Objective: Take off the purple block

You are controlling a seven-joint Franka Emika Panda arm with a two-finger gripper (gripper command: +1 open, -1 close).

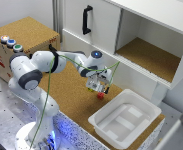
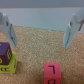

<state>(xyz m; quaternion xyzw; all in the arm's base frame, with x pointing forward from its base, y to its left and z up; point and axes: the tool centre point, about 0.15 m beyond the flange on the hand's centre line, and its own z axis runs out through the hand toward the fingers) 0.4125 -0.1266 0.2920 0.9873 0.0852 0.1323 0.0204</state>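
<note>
A purple block [image 2: 4, 51] sits on top of a yellow-green block [image 2: 9, 65] on the cork mat [image 2: 42, 57]. A red block [image 2: 51, 73] lies alone on the mat beside them. My gripper [image 2: 39, 42] is open and empty, and its fingers [image 2: 72, 29] hover above the mat. The stack lies near one finger, off to the side of the gap, and the red block is below the gap. In the exterior view my gripper [image 1: 98, 87] hangs low over the mat with the red block [image 1: 100, 95] just below it. The stack is mostly hidden there.
A white plastic bin [image 1: 142, 111] stands on the mat at the exterior view's right. A white cabinet with a black handle [image 1: 86, 20] and an open shelf [image 1: 146, 52] stands behind. A cork-topped box [image 1: 28, 30] with coloured knobs [image 1: 10, 43] is at the left.
</note>
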